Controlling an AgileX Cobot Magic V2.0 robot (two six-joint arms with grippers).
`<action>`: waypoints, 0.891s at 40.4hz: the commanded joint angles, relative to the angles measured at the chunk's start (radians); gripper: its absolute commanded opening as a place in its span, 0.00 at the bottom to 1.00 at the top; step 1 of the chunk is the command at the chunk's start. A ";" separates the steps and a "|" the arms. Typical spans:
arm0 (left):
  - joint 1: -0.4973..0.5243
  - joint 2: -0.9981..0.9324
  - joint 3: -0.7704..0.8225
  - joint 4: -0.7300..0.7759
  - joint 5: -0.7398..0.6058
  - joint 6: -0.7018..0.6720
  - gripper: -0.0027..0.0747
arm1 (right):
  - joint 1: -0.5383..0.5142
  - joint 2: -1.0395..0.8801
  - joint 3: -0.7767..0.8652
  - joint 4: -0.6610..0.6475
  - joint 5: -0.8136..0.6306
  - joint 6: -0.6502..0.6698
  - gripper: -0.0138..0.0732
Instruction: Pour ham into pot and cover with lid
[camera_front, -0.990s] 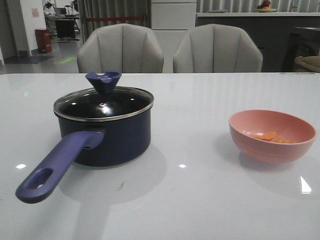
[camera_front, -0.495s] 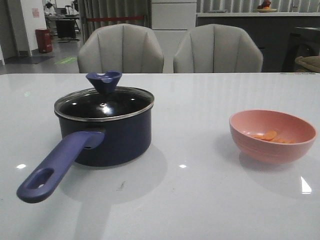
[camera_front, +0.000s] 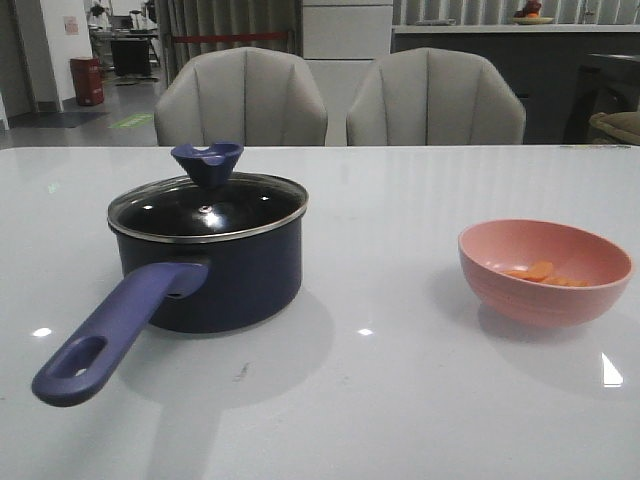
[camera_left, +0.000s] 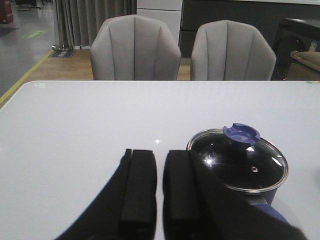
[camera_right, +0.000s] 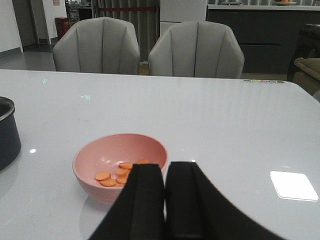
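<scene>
While the lid (camera_front: 207, 205) sits on the pot (camera_front: 215, 270), left gripper (camera_left: 159, 187) and right gripper (camera_right: 164, 195), both nearly closed and empty, haven't started; lift lid first.

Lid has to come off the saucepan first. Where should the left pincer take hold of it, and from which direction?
Grip the flared dark-blue knob standing upright at the centre of the glass lid, coming straight down from above. The lid sits flat on the saucepan, its steel rim flush, so the knob is probably the only graspable part.

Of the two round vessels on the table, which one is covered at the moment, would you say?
The pot, on the left, wears its glass lid; the pink bowl sits open, ham visible.
</scene>
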 joint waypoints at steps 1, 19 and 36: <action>0.003 0.035 -0.026 -0.011 -0.079 -0.005 0.37 | -0.006 -0.019 -0.006 -0.014 -0.078 -0.005 0.36; 0.003 0.214 -0.083 -0.011 -0.041 -0.005 0.74 | -0.006 -0.019 -0.006 -0.014 -0.078 -0.005 0.36; 0.001 0.725 -0.473 -0.098 0.193 -0.005 0.90 | -0.006 -0.019 -0.006 -0.014 -0.078 -0.005 0.36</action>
